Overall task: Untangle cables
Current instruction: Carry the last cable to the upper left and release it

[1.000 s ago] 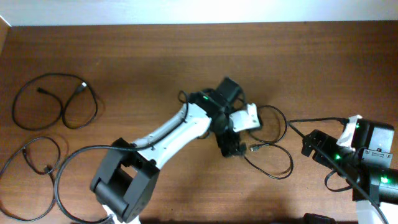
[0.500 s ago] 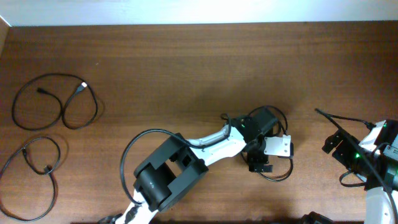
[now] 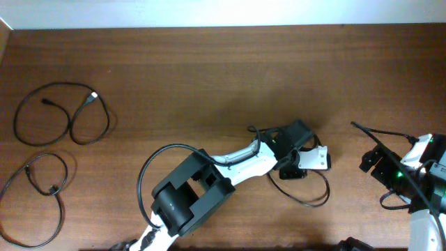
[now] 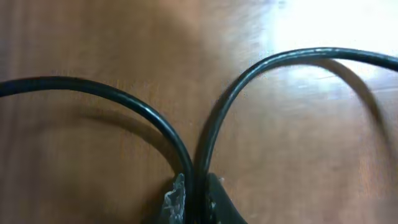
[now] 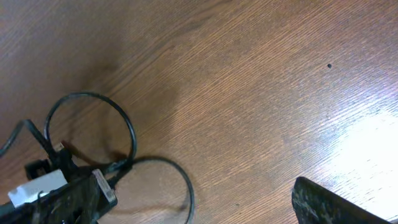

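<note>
A black cable [image 3: 304,201] lies in a loop on the brown table, right of centre. My left gripper [image 3: 296,169] reaches over its upper end. The left wrist view shows two strands of this cable [image 4: 124,99] running together into the left gripper [image 4: 196,199], which is shut on them. At the right edge of the table, apart from the cable, my right gripper [image 3: 369,162] stands open. In the right wrist view the same cable [image 5: 93,124] curls at the left, and the right gripper [image 5: 199,211] holds nothing.
Two more black cables lie coiled at the far left: one [image 3: 63,115] higher up, one [image 3: 35,188] near the front edge. The left arm [image 3: 230,164] stretches from the bottom centre across to the tangle.
The left arm swung right from the table's centre to the cable, and its gripper has closed on two strands. The right arm pulled back towards the right edge.
</note>
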`<state>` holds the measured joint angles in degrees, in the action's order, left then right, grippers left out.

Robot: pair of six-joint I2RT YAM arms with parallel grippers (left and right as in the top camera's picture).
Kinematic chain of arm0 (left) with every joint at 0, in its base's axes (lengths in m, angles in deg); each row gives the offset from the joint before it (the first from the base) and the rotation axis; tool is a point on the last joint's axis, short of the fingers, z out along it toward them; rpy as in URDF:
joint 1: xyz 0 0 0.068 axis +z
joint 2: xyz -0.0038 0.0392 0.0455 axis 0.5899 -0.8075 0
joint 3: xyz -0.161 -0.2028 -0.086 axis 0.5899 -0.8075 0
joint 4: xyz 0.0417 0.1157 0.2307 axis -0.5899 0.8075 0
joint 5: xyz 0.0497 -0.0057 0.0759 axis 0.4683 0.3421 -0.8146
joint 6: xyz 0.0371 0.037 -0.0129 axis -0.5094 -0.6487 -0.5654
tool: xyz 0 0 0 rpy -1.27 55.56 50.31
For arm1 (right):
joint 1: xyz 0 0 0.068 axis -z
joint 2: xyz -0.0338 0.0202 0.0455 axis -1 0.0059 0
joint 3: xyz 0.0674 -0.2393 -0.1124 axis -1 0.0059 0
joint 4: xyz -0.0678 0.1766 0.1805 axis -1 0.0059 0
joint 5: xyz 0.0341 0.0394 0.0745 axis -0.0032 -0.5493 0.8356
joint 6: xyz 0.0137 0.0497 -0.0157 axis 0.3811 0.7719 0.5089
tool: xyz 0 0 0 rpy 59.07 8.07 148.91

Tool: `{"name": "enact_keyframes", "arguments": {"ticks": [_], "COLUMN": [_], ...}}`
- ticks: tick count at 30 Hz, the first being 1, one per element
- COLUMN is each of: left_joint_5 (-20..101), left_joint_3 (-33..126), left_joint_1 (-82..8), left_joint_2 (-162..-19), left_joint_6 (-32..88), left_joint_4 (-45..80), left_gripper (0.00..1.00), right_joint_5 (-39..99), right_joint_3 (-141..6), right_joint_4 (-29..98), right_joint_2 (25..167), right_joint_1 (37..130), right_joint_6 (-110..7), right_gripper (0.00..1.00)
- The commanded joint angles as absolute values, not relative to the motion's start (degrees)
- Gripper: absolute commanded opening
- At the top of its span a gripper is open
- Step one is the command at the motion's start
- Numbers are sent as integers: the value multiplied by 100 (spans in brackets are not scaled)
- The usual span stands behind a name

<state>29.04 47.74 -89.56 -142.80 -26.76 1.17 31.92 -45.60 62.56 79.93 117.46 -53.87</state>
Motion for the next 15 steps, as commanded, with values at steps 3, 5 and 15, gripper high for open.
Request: {"name": "enact_keyframes", "arguments": {"ticks": [3, 5, 15], "left_joint_5": [1755, 1755, 1757], "left_joint_3": [4711, 4711, 4711], "left_joint_1": [-8381, -7808, -4224], "left_joint_2": [-14507, -14507, -14507], "left_joint_6": [-2354, -2326, -2324], "left_joint_4": [196, 191, -408], "left_gripper": [3, 4, 9], "right_joint_5": [3247, 3247, 3249], "right_joint_3": [-4601, -4601, -4601], "right_joint_4": [6276, 6276, 6317], "right_joint_2": [7995, 7995, 7995], "right_joint_1": [11791, 11791, 11791], "right_joint_6": [-5450, -5450, -5450], "right_gripper": [98, 98, 98]}}
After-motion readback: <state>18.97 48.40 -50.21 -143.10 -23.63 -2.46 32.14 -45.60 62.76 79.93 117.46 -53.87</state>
